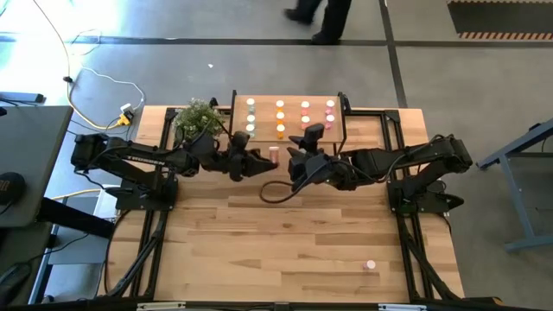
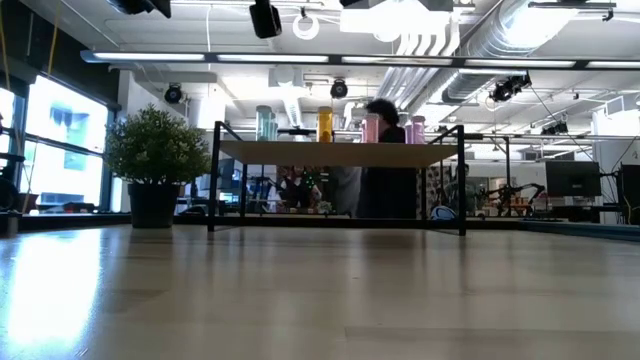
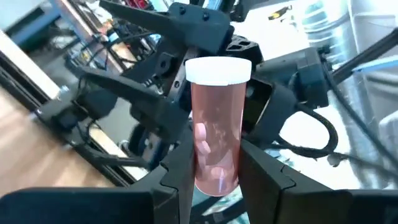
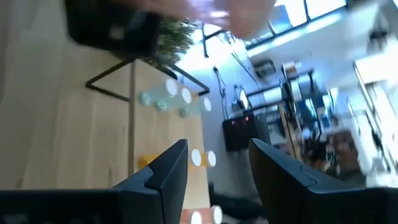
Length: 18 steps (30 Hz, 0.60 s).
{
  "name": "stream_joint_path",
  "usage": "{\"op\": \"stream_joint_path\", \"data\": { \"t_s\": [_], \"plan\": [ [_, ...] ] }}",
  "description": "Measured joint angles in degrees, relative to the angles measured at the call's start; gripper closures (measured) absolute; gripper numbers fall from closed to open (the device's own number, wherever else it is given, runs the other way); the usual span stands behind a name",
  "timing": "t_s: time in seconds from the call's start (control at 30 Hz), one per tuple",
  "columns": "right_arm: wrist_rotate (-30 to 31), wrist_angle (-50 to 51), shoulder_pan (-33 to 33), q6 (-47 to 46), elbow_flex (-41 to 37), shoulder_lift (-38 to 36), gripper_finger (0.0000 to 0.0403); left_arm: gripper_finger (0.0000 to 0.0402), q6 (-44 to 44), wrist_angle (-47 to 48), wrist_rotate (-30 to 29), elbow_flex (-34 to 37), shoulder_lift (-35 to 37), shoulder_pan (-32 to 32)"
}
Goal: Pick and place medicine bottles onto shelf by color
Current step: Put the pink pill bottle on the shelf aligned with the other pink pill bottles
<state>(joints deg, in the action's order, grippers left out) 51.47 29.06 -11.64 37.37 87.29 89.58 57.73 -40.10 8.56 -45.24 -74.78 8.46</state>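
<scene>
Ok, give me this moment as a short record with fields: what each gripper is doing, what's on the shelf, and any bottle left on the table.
left gripper: shut on pink bottle, just in front of the shelf
right gripper: open, empty, facing the left gripper
shelf: rows of white-capped bottles, green, orange and pink
stray bottle: alone near the table's front right
potted plant: left of the shelf

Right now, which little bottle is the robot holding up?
The reddish-pink bottle with the white cap, pinched in the left gripper. The others stand on the shelf, except one lone bottle on the table.
</scene>
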Motion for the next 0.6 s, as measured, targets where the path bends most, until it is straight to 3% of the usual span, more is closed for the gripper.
{"op": "stream_joint_path", "data": {
  "t_s": [0.23,0.6],
  "plan": [
    [2.2,-0.2,0.1,-16.8,0.0,0.0,0.0242,0.0307,-7.7,1.7,0.5,0.0,0.8,1.7],
    [0.0,-0.6,0.0,-46.7,0.0,-1.8,0.0242,0.0307,-24.0,6.7,1.1,0.0,0.8,3.7]
  ]
}}
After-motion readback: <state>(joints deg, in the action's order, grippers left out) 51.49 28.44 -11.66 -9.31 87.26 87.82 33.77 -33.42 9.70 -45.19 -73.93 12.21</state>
